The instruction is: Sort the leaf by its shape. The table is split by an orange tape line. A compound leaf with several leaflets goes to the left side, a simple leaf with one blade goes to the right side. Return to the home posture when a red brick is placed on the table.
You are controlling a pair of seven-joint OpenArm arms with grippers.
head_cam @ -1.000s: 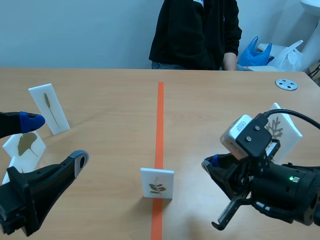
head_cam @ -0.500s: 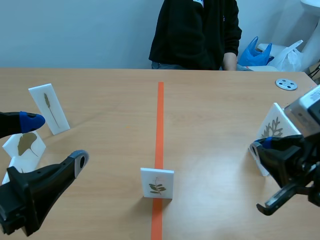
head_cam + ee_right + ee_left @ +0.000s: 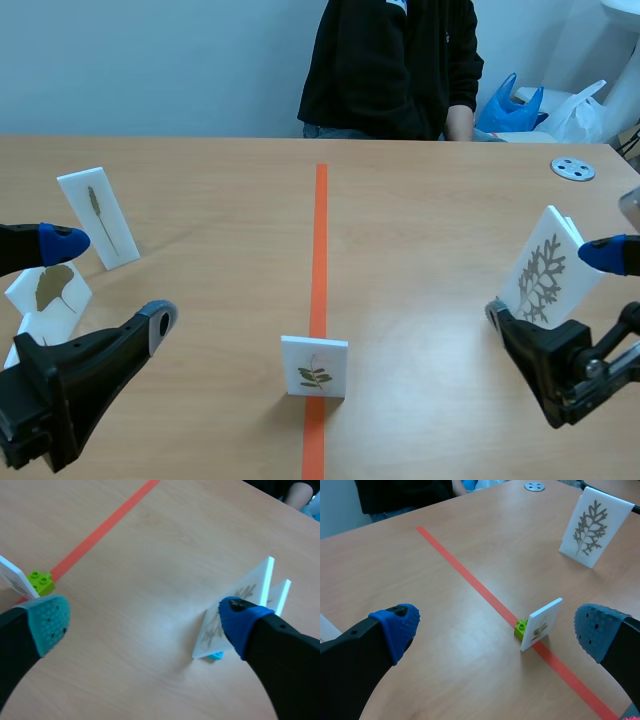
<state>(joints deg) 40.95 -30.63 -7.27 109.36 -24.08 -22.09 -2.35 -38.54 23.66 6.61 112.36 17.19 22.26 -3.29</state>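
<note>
Scene view: the small leaf card, a white plate with a sprig of several leaflets, stands upright on the orange tape line at 6 o'clock from the table's middle. The left gripper hangs at 8 o'clock with its fingers spread wide and nothing between them. Near it at 9 o'clock are a tall card with a slender leaf and a ginkgo card. The right gripper sits at 4 o'clock, also wide apart and gripping nothing. Its blue-tipped finger is just beside the top edge of a tilted frond card; whether they touch cannot be told. A person in black sits at 12 o'clock, and a grey disc lies at 2 o'clock. In the left wrist view the small leaf card stands ahead of the gripper, on a green brick that rests on the tape.
</note>
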